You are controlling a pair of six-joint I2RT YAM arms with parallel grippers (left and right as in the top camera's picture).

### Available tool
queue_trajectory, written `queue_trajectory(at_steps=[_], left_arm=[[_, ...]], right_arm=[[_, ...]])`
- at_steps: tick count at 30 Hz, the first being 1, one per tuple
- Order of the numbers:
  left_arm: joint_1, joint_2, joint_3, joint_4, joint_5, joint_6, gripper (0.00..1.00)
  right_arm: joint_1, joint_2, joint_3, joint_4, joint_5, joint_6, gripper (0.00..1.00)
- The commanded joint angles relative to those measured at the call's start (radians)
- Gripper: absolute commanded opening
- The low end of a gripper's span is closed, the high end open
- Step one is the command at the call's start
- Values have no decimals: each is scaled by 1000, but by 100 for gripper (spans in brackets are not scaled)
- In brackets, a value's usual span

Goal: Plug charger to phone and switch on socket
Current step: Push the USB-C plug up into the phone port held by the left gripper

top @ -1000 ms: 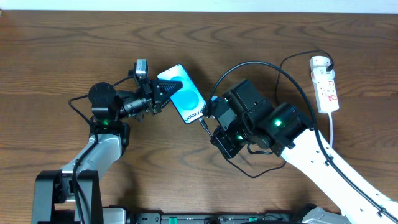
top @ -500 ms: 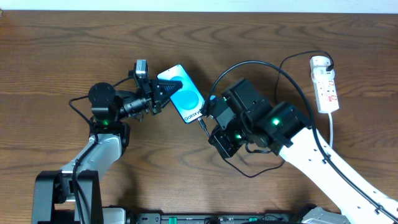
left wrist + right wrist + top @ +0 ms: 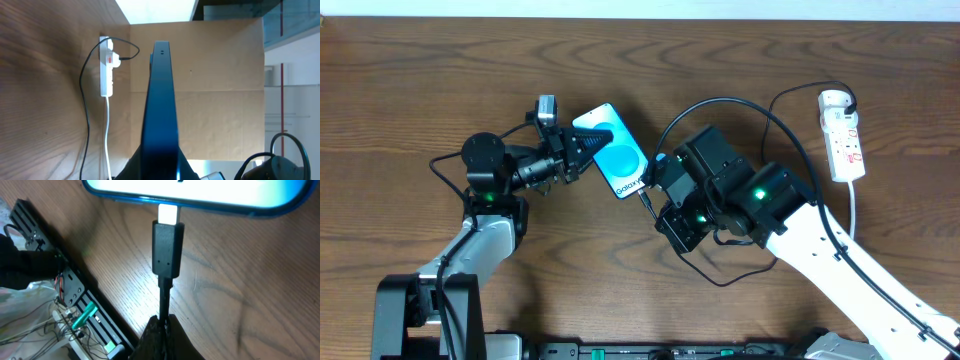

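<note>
Left gripper (image 3: 584,149) is closed on the phone (image 3: 613,150), pinching it by one long edge. The phone is mid-table with its blue-cyan screen facing up toward the overhead camera and the white text strip at the end nearer the right arm. In the left wrist view the phone (image 3: 161,110) shows edge-on, a thin dark slab rising from between the fingers (image 3: 183,166).

Right gripper (image 3: 656,197) is fully closed on the charger (image 3: 720,102), nipping the thin black cable just behind the plug tip (image 3: 646,193). In the right wrist view the fingers (image 3: 159,336) meet on the cable and the plug tip (image 3: 167,250) stands straight above them. Its bright metal end touches the phone's (image 3: 200,192) lit bottom edge. How deep it sits in the port, cannot tell.

From the right gripper the charger cable loops down and under the right arm to the far right, ending at the rounded head of the socket (image 3: 844,135). The socket lies flat on the wooden table (image 3: 420,80), well apart from the phone, small red marks on top. Its white cord (image 3: 854,210) runs down toward the right arm. The left wrist view shows the same socket (image 3: 106,70) far off, the black cable plugged in at its top. Switch position too small to read.
</note>
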Motion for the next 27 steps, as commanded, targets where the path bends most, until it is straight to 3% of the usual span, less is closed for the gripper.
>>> queue_trajectory(at_steps=[1, 12, 27], left_arm=[[-3, -7, 27, 13, 71, 48, 8], [-3, -7, 27, 13, 93, 84, 8], [-4, -7, 27, 13, 94, 98, 7]], right_arm=[[10, 5, -1, 26, 17, 7, 1], [10, 5, -1, 93, -3, 27, 1], [10, 5, -1, 200, 3, 177, 1]])
